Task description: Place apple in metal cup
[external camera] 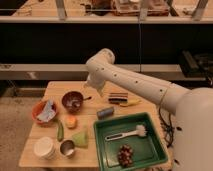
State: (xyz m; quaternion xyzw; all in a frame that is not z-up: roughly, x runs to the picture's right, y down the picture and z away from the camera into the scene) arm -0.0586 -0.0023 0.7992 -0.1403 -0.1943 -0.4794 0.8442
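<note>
The apple (71, 121) is a small orange-yellow fruit lying on the wooden table (115, 87), left of centre, just in front of a dark red-brown bowl (73, 100). The metal cup (67, 148) stands upright near the front left edge, next to a wider white cup (45, 147). My gripper (98, 89) hangs from the white arm above the table's back middle, right of the dark bowl. It is well above and behind the apple and holds nothing that I can see.
An orange bowl with a blue cloth (45, 111) sits at the left. A long green vegetable (60, 131) and a pale green wedge (80, 138) lie near the cup. A blue-grey can (105, 112), a dark bar (119, 97) and a green tray (107, 145) holding a white brush (127, 133) are at the right.
</note>
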